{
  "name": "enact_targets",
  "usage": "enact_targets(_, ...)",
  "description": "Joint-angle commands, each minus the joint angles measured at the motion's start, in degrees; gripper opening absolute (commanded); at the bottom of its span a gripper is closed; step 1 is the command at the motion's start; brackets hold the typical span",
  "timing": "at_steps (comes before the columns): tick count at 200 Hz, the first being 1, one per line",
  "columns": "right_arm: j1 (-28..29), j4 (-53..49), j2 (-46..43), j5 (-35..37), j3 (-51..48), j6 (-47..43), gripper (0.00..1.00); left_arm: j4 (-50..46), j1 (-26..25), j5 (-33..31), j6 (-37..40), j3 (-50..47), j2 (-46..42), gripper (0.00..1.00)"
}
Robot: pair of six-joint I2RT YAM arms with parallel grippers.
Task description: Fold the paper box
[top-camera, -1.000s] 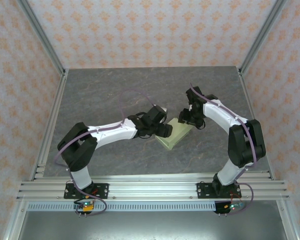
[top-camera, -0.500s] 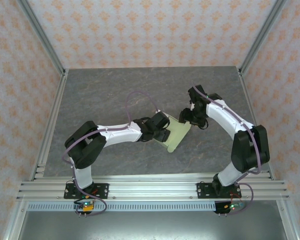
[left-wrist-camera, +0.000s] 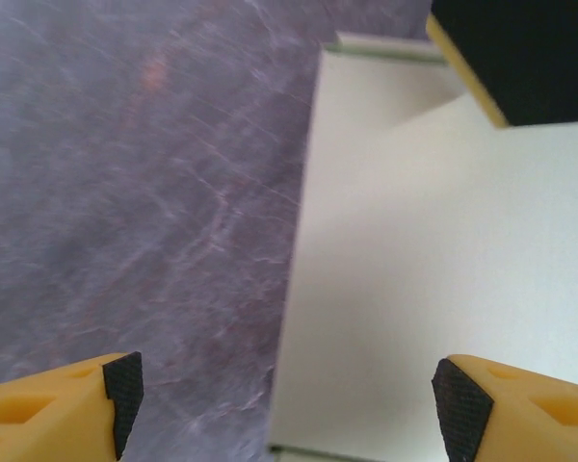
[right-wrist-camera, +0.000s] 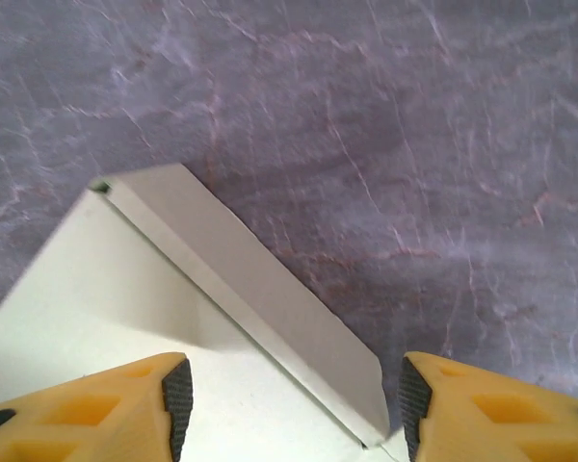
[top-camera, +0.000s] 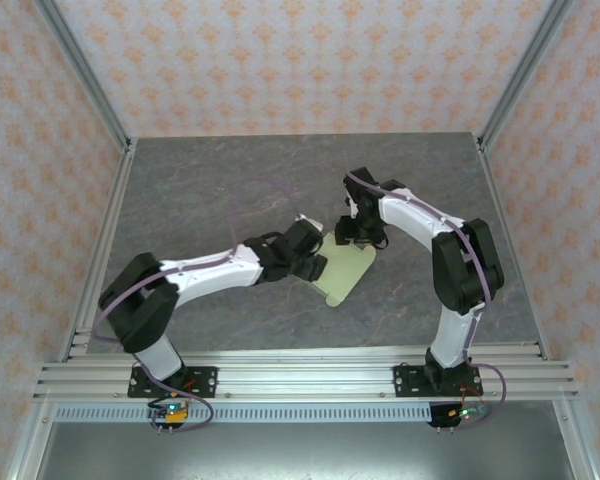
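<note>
The pale green paper box [top-camera: 347,272] lies flat on the grey table, mid-centre. My left gripper [top-camera: 317,262] is at its left edge, open, one fingertip [left-wrist-camera: 125,385] over the table and the other over the sheet [left-wrist-camera: 433,269]. The edge runs between the jaws, which hold nothing. My right gripper [top-camera: 352,233] hovers at the box's far corner, open. In the right wrist view a narrow flap [right-wrist-camera: 255,284] runs diagonally between the open fingers [right-wrist-camera: 178,397], standing slightly off the panel [right-wrist-camera: 87,298]. The right gripper's black pad [left-wrist-camera: 520,58] shows over the sheet's far end.
The marbled grey tabletop [top-camera: 200,190] surrounds the box on all sides. Patterned walls and aluminium frame posts [top-camera: 85,75] bound the table. A rail [top-camera: 300,375] crosses the near edge by the arm bases.
The box has slid slightly left and lies flatter. My right gripper has swung left to the box's far corner. The left arm has stretched out lower and further left.
</note>
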Motion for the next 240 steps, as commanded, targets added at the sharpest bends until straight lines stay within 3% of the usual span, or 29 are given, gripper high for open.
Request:
enact_targets(1, 0.04, -0.50, 1.79, 0.29, 3.68, -3.55, 0.59, -1.24, 3.71, 1.00, -4.11, -3.58, -6.22, 0.82)
enact_targets(30, 0.11, -1.11, 4.48, -0.43, 3.85, -3.34, 0.51, 0.57, 5.07, 8.45, -8.79, -9.70, -10.52, 0.82)
enact_targets(61, 0.18, -0.45, 3.88, 0.73, 0.79, 0.58, 0.41, 4.95, 4.77, 14.00, -17.11, -13.24, -8.16, 0.80)
enact_targets(79, 0.15, 0.80, 2.31, 2.19, -1.84, 5.56, 0.35, 2.09, 4.90, 14.31, -21.56, -11.19, -6.64, 0.80)
enact_targets(99, 0.16, 3.27, -0.04, 0.64, -5.37, 12.65, 0.32, 0.33, 4.91, 19.87, -24.43, -7.30, -4.66, 0.80)
enact_targets(121, 0.19, 7.12, -2.86, -0.58, -9.39, 20.28, 0.31, 3.85, 4.99, 24.98, -28.03, -6.27, -2.37, 0.79)
enact_targets(153, 0.13, 9.70, -4.32, -0.38, -11.63, 26.51, 0.31, 5.96, 5.56, 26.25, -31.30, -5.41, 1.86, 0.75)
enact_targets(187, 0.20, 12.85, -6.40, -1.37, -14.71, 32.59, 0.31, 6.12, 6.60, 28.39, -34.67, -5.39, 5.45, 0.55)
enact_targets(203, 0.14, 13.33, -8.36, -0.88, -16.16, 37.14, 0.31, 6.14, 7.64, 27.81, -35.44, -6.10, 5.28, 0.51)
enact_targets(221, 0.20, 21.15, -13.56, -2.93, -22.36, 40.99, 0.36, 6.61, 8.37, 27.96, -35.77, -6.33, 6.03, 0.46)
enact_targets(240, 0.02, 23.35, -17.25, -0.84, -25.03, 37.92, 0.41, 7.85, 9.49, 29.15, -36.34, -6.19, 7.56, 0.42)
